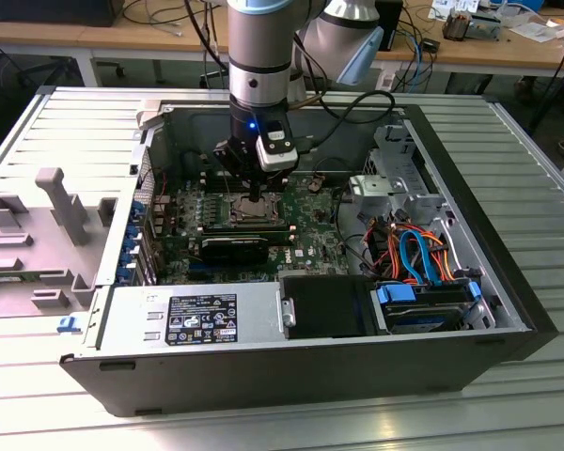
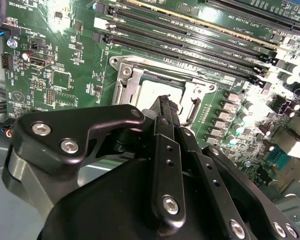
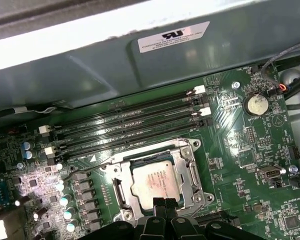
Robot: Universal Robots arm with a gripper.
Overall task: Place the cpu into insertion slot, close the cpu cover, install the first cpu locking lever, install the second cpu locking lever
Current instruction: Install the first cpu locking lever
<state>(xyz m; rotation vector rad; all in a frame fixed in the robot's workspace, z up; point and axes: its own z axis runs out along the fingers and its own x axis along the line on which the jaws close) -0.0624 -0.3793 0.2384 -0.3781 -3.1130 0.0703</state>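
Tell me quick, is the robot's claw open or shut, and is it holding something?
Gripper: shut, fingers pressed together with nothing between them, tips just over the edge of the cpu, which sits in the insertion slot under the closed cpu cover.

Arm (image 1: 259, 47): silver-grey cylindrical wrist section w/ pale blue cap ring up top, darker grey band lower down. A second grey joint w/ light blue cover (image 1: 352, 38) sits behind it. Black cables (image 1: 357, 103) loop off the wrist. Small blue LED lit on the black mount; white/grey camera block (image 1: 277, 150) bolted beside it. Gripper (image 2: 165, 107): matte black throughout, curved linkage plates, slim fingers w/ small holes along them (silver hex-socket screws at the pivots). In the first wrist view, black fingertips (image 3: 160, 205) squared off.
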